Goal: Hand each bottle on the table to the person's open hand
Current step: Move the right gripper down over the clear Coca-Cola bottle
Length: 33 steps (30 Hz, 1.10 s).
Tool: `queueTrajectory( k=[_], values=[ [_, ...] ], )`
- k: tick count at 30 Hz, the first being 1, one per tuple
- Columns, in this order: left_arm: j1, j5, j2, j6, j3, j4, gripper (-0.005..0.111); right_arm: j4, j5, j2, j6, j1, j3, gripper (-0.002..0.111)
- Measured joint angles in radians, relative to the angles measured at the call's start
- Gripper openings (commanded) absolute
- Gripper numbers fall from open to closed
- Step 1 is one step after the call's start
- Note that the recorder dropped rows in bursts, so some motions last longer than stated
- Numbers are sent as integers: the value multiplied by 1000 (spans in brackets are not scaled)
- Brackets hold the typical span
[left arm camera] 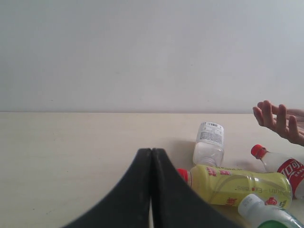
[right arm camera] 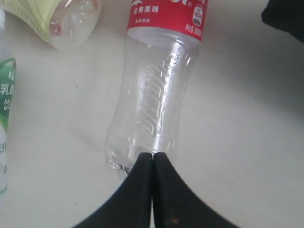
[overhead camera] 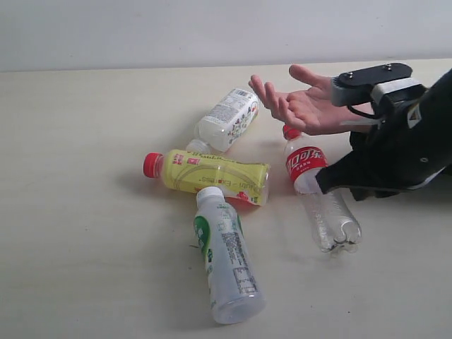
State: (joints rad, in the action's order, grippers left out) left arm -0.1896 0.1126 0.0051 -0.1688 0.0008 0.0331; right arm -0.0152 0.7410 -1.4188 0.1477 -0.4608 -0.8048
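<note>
Exterior view, table: pale table [overhead camera: 85,247] carrying four bottles, all lying on their sides in the middle of the frame.
Exterior view, bottles: clear bottle [overhead camera: 318,191] right of centre with its red cap toward the top. The yellow bottle [overhead camera: 212,173] lies crosswise at centre. One whitish bottle [overhead camera: 229,119] lies above it, and the green-labelled whitish bottle [overhead camera: 226,258] below it, its cap close against the yellow one.
Exterior view, receiver: person's open hand [overhead camera: 304,106] in the upper right, palm up, just above the clear bottle's cap and empty.
Left wrist view, tool: left tool [left arm camera: 151,153] at bottom centre, clenched on nothing, well apart from the bottles at lower right.
Right wrist view, tool: right tool [right arm camera: 153,156] at bottom centre, fingers pressed together and empty, its tips at the clear bottle's base.
Handling, judged: the clear bottle looks empty, so it should be light, thin-walled and easily dented. It is smooth, round and likely to roll.
Grip point, judged: across the body at the labelled band, where the wall looks stiffest. The tool must first be released.
</note>
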Motion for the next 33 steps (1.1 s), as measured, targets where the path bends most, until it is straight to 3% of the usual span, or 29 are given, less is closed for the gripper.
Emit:
queueTrajectory(
  k=[14,22,30,33],
  values=[
    [0,0,0,0,0,0,0,-5,67,-80,35,-4,-118,0],
    [0,0,0,0,0,0,0,-74,81,-117,33,-4,-133,25],
    [0,0,0,0,0,0,0,-75,96,-187,29,-4,-139,29],
    [0,0,0,0,0,0,0,-67,96,-187,29,-4,-141,41]
  ],
)
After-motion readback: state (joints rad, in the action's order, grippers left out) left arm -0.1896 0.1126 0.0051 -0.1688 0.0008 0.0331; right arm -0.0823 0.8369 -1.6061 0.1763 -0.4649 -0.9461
